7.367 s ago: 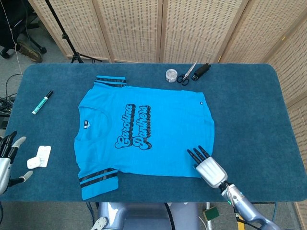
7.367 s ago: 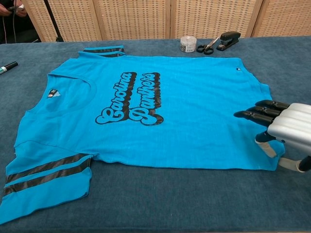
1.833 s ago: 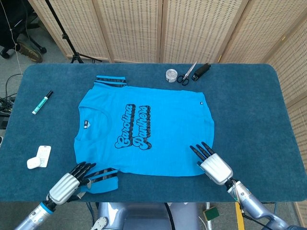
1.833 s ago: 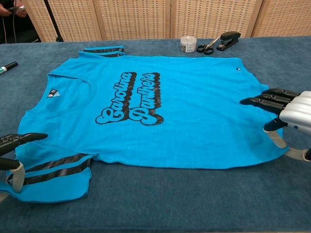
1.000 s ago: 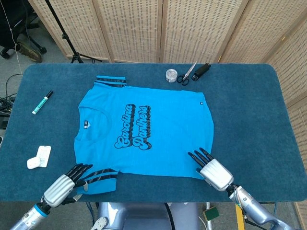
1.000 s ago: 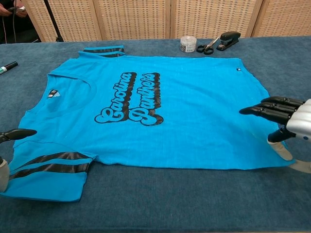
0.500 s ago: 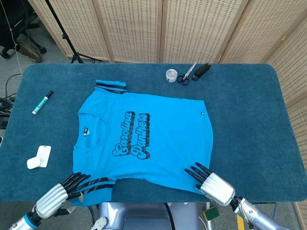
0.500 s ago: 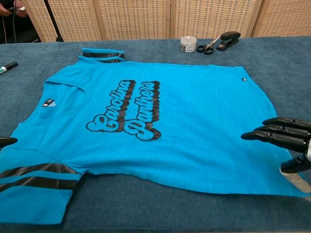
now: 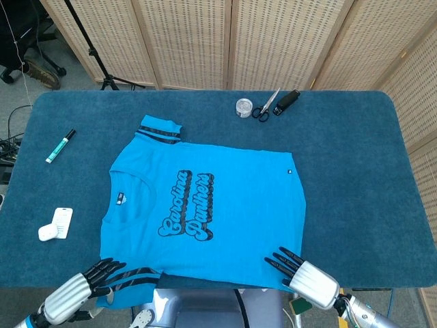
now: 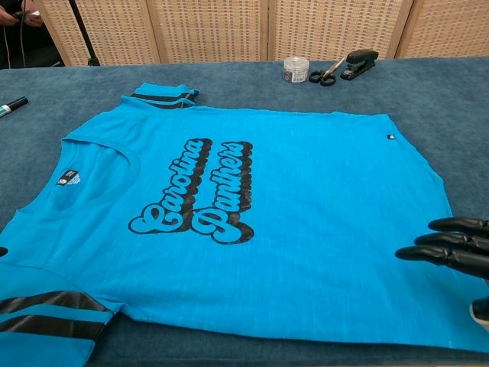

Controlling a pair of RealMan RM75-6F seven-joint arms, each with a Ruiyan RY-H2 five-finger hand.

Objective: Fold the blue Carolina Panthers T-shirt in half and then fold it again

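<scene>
Blue Carolina Panthers T-shirt (image 9: 205, 212) lies flat and unfolded on the blue-carpeted table (image 9: 355, 157), print side up, collar toward the left of the head view and hem toward the right; its near edge reaches the table's front edge, and the near striped sleeve (image 9: 133, 277) appears to hang past it. The far striped sleeve (image 9: 161, 128) lies flat toward the back of the table. Left hand (image 9: 75, 290) sits at the near left corner of the shirt, dark fingers (image 9: 102, 268) extended over the striped sleeve, thumb below; whether cloth is pinched between thumb and fingers cannot be told from either view. Right hand (image 9: 304, 273) sits at the near right hem corner; in the chest view its fingers (image 10: 447, 248) lie extended just above the fabric with the thumb lower at the frame edge, and whether it grasps the hem cannot be told. At the back of the table: a small round container (image 9: 244, 106), scissors (image 9: 265, 106) and a black stapler (image 9: 288, 100), close together. Left of the shirt: a black-capped green marker (image 9: 60, 145) and a white tag with a small white object (image 9: 56, 224), well apart from the shirt
</scene>
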